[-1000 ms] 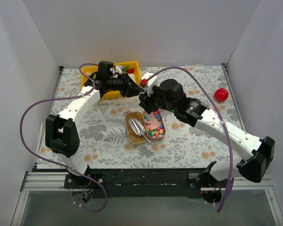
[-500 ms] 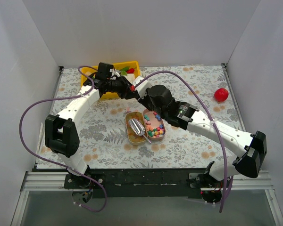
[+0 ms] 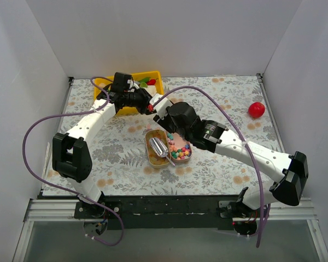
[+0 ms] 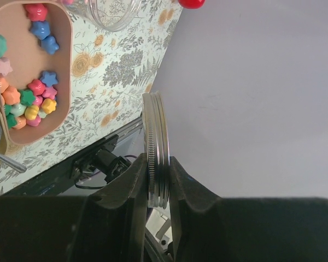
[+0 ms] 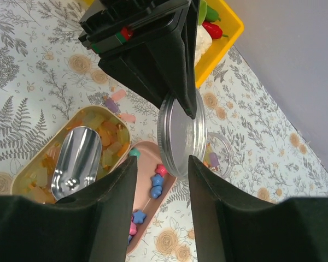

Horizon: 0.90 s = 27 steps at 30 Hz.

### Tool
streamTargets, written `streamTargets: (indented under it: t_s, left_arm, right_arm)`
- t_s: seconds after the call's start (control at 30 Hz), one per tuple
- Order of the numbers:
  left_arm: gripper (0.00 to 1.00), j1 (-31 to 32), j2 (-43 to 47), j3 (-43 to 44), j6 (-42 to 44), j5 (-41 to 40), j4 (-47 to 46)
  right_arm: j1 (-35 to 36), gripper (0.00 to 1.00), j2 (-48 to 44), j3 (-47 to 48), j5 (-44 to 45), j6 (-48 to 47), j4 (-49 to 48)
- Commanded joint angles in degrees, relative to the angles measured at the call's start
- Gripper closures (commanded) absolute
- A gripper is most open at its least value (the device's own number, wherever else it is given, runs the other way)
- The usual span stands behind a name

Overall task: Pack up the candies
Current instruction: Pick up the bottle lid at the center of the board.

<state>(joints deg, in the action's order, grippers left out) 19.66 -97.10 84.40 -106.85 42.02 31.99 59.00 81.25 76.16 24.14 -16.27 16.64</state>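
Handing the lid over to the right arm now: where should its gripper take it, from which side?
Take the metal lid across its ribbed rim, on the half clear of the left gripper, which pinches its flat faces at one edge. The rim is turned towards the right gripper, so probably come straight on, open fingers either side.

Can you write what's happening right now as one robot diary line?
left tool: shut on lid | right tool: open, finger each side of lid | scoop: lying on candies
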Motion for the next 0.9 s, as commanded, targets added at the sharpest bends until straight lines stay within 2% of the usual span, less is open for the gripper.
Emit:
streamTargets:
  t_s: [0.0, 0.2, 0.3, 0.4, 0.5, 0.53, 0.6, 0.7, 0.73, 0.8, 0.87]
  left_arm:
    - [1.00, -0.2, 1.0, 0.4, -0.8, 1.3, -1.0]
    - [1.00, -0.2, 1.6, -1.1, -2.1, 2.2, -2.8]
    - [1.00, -0.2, 1.9, -1.1, -2.1, 2.0, -2.8]
    - [1.00, -0.2, 2.3, -1.3, -2.2, 2.3, -2.9]
    - [1.00, -0.2, 2.4, -1.7, -2.0, 2.8, -2.8]
    - [1.00, -0.2, 2.4, -1.9, -2.0, 2.8, -2.9]
    - [1.00, -0.2, 2.6, -2.0, -2.0, 3.1, -3.0]
    - [0.83, -0.2, 3.1, -2.1, -1.3, 2.4, -3.4]
    - [0.72, -0.2, 3.8, -2.4, -1.3, 2.0, -3.9]
    - [0.63, -0.2, 4.4, -3.1, -1.4, 1.5, -5.0]
    - [0.46, -0.2, 4.7, -3.4, -1.4, 1.4, -5.4]
  right_arm:
    - [0.3, 0.47, 2.5, 0.9, 2.6, 2.0, -0.8]
    - [0.2, 0.46, 6.2, 1.4, 4.9, 2.2, -1.4]
    - [0.2, 0.51, 7.2, 1.7, 8.3, 2.2, -2.1]
    - [0.2, 0.59, 7.1, 1.4, 10.4, 2.1, -3.7]
    - [0.2, 0.69, 7.2, 1.1, 12.2, 2.2, -4.3]
    - [0.1, 0.76, 7.3, 1.1, 12.7, 2.3, -4.3]
    - [0.1, 0.81, 7.3, 1.1, 13.9, 2.5, -4.7]
    - [0.1, 0.99, 7.3, 0.7, 14.2, 2.5, -5.5]
    - [0.1, 0.99, 7.1, 0.7, 14.1, 2.5, -5.4]
    - [0.1, 0.99, 6.9, 1.0, 14.1, 2.7, -5.5]
    - [0.1, 0.99, 6.1, 0.7, 14.1, 2.9, -5.7]
